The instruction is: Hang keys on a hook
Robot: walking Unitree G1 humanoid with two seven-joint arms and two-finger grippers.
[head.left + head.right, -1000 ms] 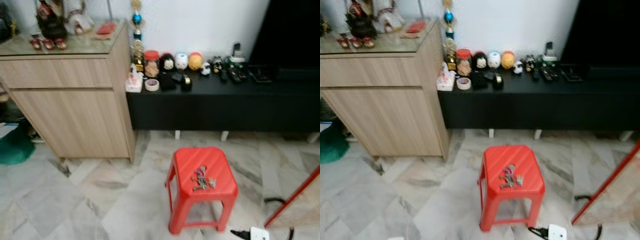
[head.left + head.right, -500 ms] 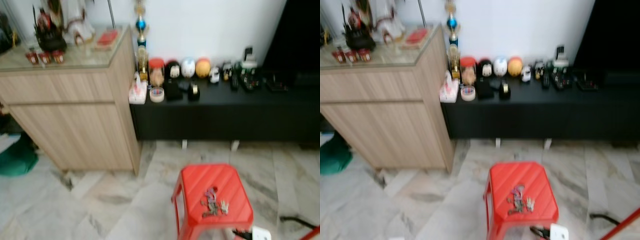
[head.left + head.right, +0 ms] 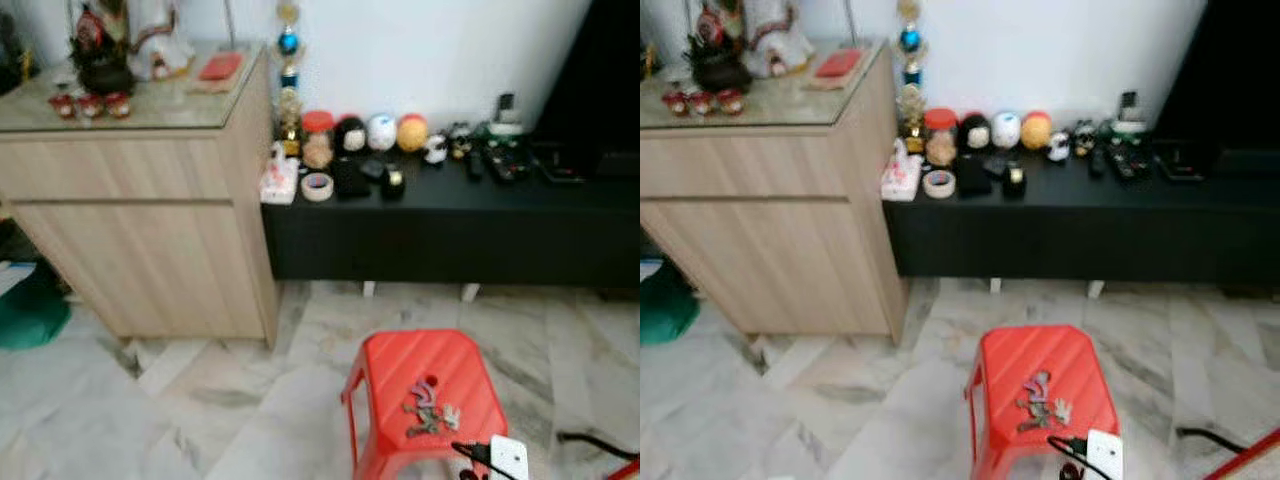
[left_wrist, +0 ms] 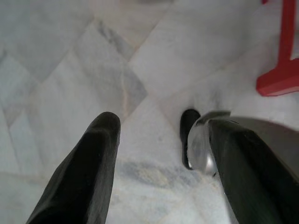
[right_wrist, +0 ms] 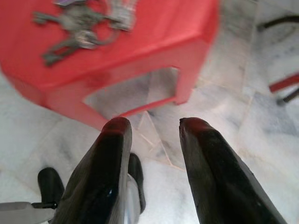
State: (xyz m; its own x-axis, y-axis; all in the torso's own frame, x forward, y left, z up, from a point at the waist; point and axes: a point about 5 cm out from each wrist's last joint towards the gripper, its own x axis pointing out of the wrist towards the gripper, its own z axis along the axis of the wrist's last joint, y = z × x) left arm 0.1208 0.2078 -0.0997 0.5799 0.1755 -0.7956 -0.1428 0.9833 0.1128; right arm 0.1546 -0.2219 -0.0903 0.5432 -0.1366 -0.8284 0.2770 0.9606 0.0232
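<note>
Left end effector hangs released over the marble floor, fingers apart, holding nothing. Wooden cabinet stands left of a black TV console. Bunch of keys lies on the red plastic stool. Right end effector hangs released just beside the stool, empty.

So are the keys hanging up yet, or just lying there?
Just lying there. The keys rest flat in a loose bunch on top of the red stool, and neither gripper is touching them.
</note>
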